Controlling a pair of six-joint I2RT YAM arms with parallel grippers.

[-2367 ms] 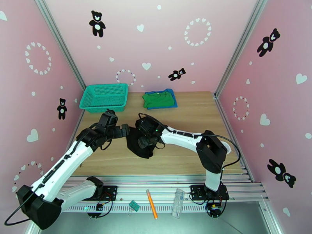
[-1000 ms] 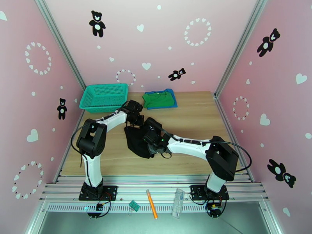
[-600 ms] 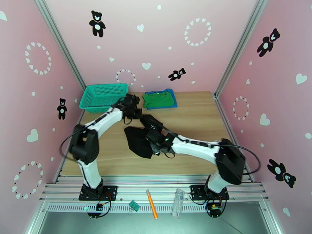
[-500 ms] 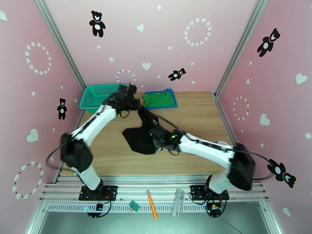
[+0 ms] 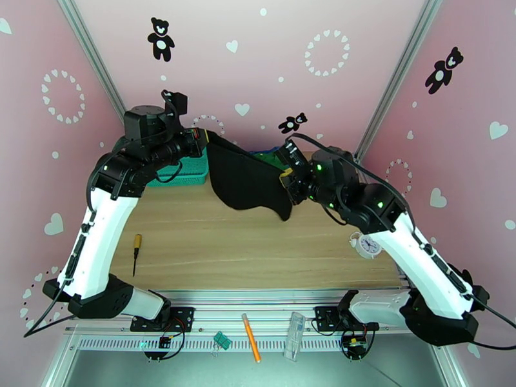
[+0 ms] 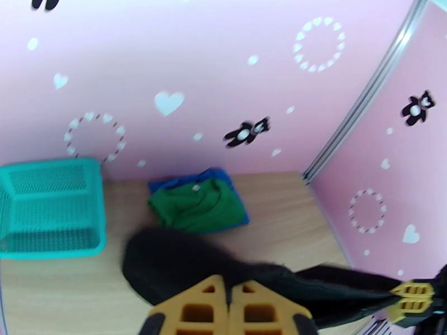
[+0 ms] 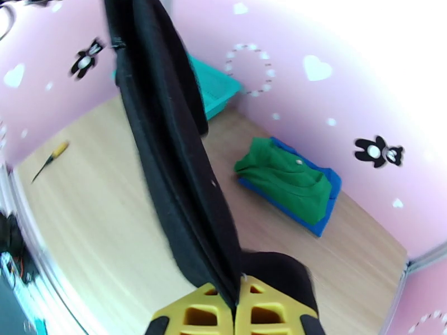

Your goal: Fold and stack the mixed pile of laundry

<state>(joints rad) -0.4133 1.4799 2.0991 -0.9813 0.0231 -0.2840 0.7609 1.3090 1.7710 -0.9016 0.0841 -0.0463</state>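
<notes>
L gripper point(image 5: 204, 138) + R gripper point(image 5: 287, 183) both pinching black cloth garment point(image 5: 245, 178), stretched btwn them above wooden surface point(image 5: 258, 249). Bright green garment point(image 6: 195, 207) atop medium-blue shirt point(image 6: 220, 174), far edge.

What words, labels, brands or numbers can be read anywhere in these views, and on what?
No text can be read in any view.
Clock face on the table: markings too small to read.
Neck tag on the green garment: too small and blurred.
Wall decals: bears, hearts and dots, no lettering.
</notes>
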